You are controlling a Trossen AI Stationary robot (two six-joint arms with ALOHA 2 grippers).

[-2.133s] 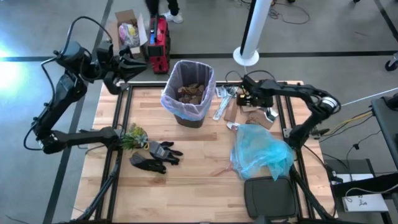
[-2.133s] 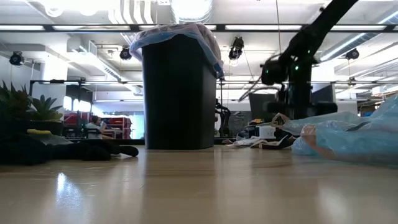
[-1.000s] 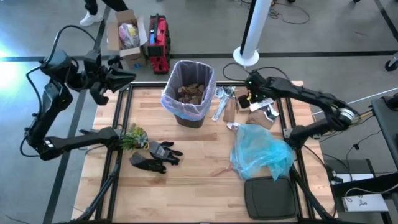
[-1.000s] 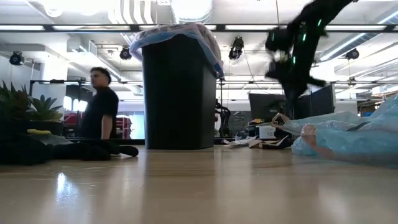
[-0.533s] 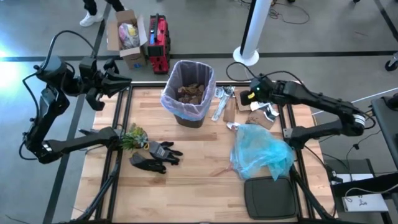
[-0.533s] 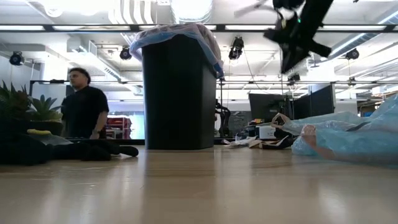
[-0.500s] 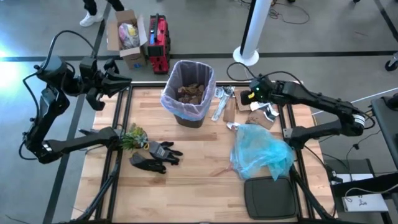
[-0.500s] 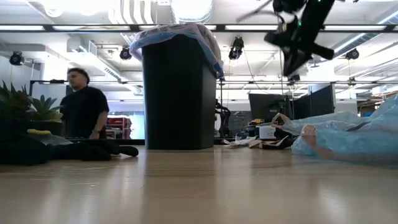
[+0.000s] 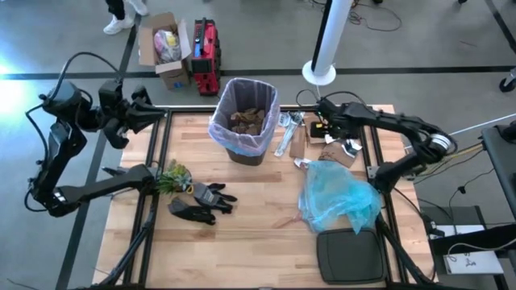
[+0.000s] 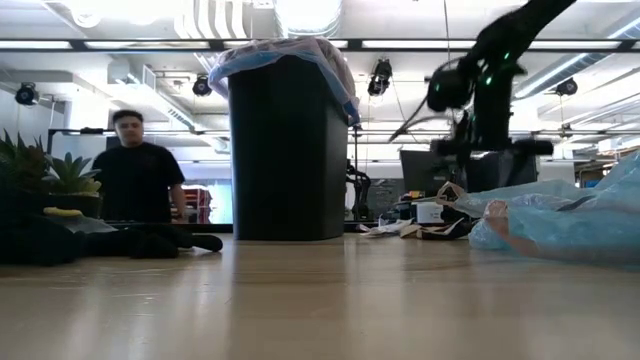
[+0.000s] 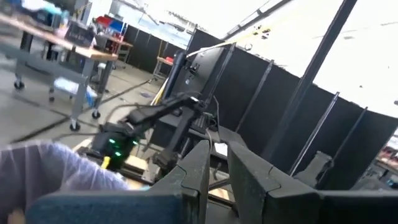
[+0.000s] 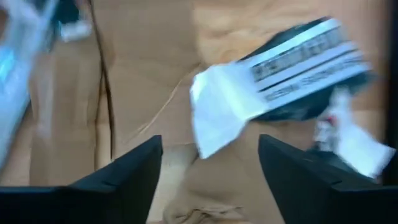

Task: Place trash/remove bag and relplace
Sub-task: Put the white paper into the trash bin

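Moved: right hand (image 9: 322,122) has come back down from high over the bench, fingers now spread, empty, over trash (image 12: 267,74) | left hand (image 9: 153,117) clenched, parked off the bench edge | bag (image 9: 219,121) lines the bin beside right hand | next: centre on one scrap before closing.

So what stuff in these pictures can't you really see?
- Deep inside the bin: the high view shows only the top brown scraps; the low view shows just its dark wall.
- Under the blue bag: covered in both views.
- The white label beneath the right claw: its print is smeared.
- The person: table things hide the lower body.
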